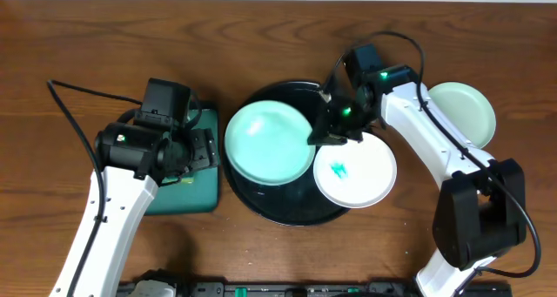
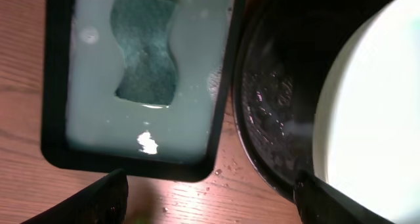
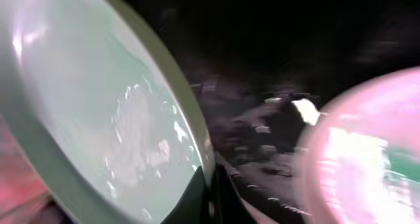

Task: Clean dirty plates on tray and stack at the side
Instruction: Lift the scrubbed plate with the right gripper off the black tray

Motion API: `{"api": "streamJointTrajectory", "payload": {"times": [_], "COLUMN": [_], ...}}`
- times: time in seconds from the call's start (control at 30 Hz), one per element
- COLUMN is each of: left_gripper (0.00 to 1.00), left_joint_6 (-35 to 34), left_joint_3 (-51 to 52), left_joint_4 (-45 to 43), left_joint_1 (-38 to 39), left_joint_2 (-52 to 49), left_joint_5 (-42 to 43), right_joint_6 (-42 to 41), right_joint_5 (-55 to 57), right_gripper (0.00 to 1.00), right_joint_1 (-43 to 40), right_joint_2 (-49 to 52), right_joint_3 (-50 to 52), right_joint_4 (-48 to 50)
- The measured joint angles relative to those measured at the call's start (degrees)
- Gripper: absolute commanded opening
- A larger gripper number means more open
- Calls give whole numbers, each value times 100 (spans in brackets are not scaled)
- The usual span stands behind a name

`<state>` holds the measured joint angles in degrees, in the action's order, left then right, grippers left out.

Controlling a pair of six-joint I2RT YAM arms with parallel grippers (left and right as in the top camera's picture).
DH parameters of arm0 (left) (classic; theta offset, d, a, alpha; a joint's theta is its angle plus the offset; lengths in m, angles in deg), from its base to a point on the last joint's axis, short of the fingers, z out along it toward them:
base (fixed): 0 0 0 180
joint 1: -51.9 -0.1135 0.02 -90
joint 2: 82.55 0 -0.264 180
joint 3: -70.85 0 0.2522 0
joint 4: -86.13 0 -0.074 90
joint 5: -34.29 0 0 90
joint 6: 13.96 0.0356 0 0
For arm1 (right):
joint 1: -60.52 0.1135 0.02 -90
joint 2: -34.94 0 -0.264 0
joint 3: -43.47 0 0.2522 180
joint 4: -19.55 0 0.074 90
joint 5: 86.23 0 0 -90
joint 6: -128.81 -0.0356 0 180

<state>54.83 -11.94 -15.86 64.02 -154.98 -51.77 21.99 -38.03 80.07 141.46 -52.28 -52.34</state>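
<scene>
The tray (image 1: 261, 201) is taken as the landmark, in the middle of the desk (image 1: 87, 36). On its left half a mint plate (image 1: 268, 142) is seen. No smear can be made out on it, and it is wet and shiny in the right wrist view. Its right rim is pinched by the right claw (image 1: 320, 137), which is fully closed on this thin edge. On the right rim of the tray, partly over the desk, a white plate (image 1: 355, 171) is lying with a teal smear in its middle. To the right of the tray, well apart from it, a second mint plate (image 1: 461, 112) is resting on the desk. To the left of the tray, just beside it, a teal tray (image 1: 178, 197) with pale water is placed, and a sponge (image 2: 144, 53) is lying in it. Above it the left claw (image 1: 202, 149) is held wide open, and nothing is gripped. It is judged that the wiping of the mint plate is finished and that stacking is the step in hand. For the next move, the plate must be lifted by its wet rim without slipping, carried over the white plate, and lowered onto the second mint plate.
</scene>
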Motion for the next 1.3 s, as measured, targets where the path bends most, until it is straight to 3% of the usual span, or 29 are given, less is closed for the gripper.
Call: {"api": "streamJointTrajectory", "payload": {"times": [0.13, 0.27, 0.5, 0.9, 1.3], "left_gripper": [81, 81, 81, 81, 81], "left_joint_6": [0, 0, 0, 0, 0], "left_joint_3": [0, 0, 0, 0, 0], "left_joint_4": [9, 70, 153, 153, 149], "left_joint_1": [0, 0, 0, 0, 0], "left_joint_2": [0, 0, 0, 0, 0], "left_joint_5": [74, 109, 155, 170, 170], "right_joint_6": [107, 7, -74, 175, 1198], "right_joint_5": [-601, -319, 1200, 3576, 5956], "right_gripper": [2, 1, 2, 1, 1], "right_joint_1": [0, -31, -293, -240, 723], "right_joint_2": [0, 0, 0, -382, -1139], "right_joint_3": [-2, -2, -2, -2, -2], "right_joint_4": [424, 1012, 1530, 1191, 1163]}}
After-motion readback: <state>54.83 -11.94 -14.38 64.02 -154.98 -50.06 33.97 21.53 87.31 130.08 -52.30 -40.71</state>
